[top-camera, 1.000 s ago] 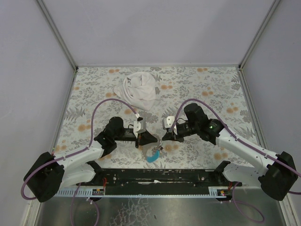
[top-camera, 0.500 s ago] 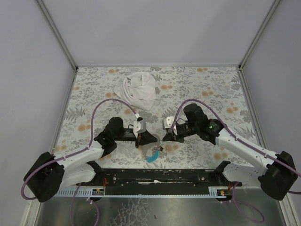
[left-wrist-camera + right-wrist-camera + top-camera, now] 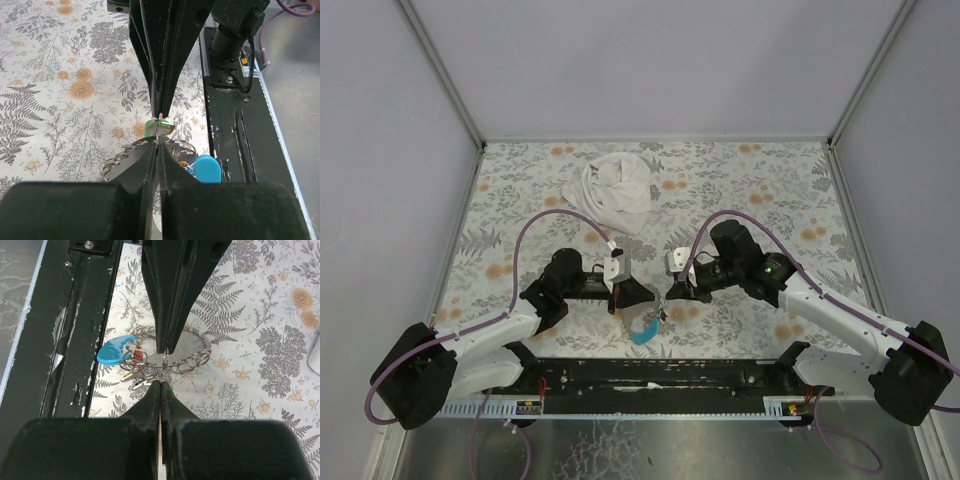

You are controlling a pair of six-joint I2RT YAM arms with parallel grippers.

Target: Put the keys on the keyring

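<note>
Low over the table's near middle, my two grippers meet tip to tip. My left gripper (image 3: 642,294) (image 3: 158,145) is shut on a thin metal ring (image 3: 165,360) of the keyring. A chain of small rings (image 3: 196,356) and the light-blue piece (image 3: 643,331) (image 3: 207,169) (image 3: 114,351) hang from it above the table. My right gripper (image 3: 670,293) (image 3: 160,384) is shut, and a green-headed key (image 3: 150,129) shows at its tip, right against the held ring. A red key head (image 3: 131,355) sits among the rings by the blue piece.
A crumpled white cloth (image 3: 617,192) lies at the back centre-left. The black base rail (image 3: 650,375) (image 3: 235,125) (image 3: 75,340) runs close in front of the keyring along the near edge. Grey walls stand on three sides of the floral tabletop (image 3: 770,190).
</note>
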